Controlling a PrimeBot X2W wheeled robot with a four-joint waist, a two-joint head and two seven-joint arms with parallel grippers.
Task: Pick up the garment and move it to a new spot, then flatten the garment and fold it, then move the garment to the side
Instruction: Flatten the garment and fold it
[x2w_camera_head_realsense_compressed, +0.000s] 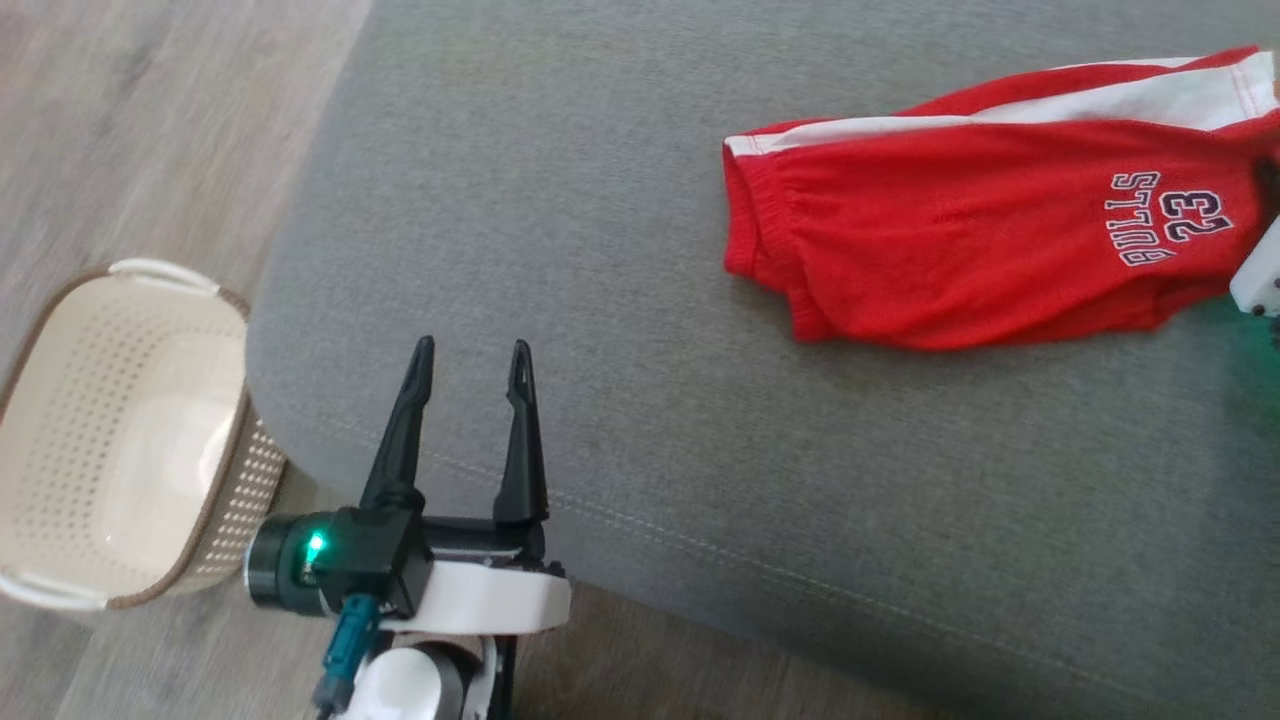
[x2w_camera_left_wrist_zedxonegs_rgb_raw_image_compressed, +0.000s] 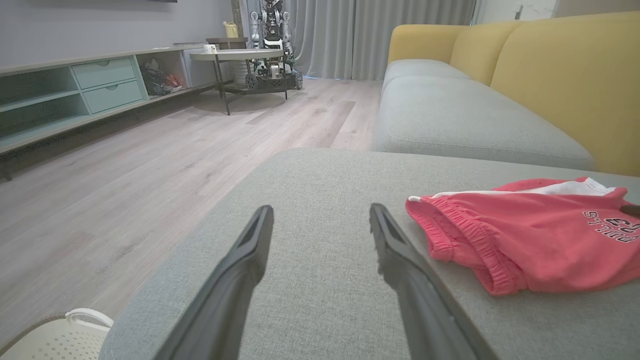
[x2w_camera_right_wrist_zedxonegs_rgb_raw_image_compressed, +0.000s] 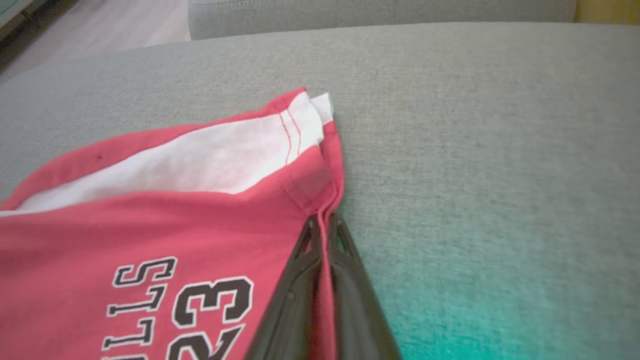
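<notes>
The shorts (x2w_camera_head_realsense_compressed: 980, 240) lie rumpled on the cushion (x2w_camera_head_realsense_compressed: 600, 200), toward its far right part. The right gripper (x2w_camera_right_wrist_zedxonegs_rgb_raw_image_compressed: 324, 222) is pressed together on the shorts' hem at their right edge, with fabric pinched between its fingers. The left gripper (x2w_camera_head_realsense_compressed: 472, 365) hangs spread over the cushion's near left edge, holding nothing. Only the grasp looks made. Lifting, moving, flattening, folding and setting aside all appear left to do.

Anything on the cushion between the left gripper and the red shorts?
Nothing. Bare grey cushion runs from the open left gripper to the shorts. The head view shows this, and the left wrist view agrees.
</notes>
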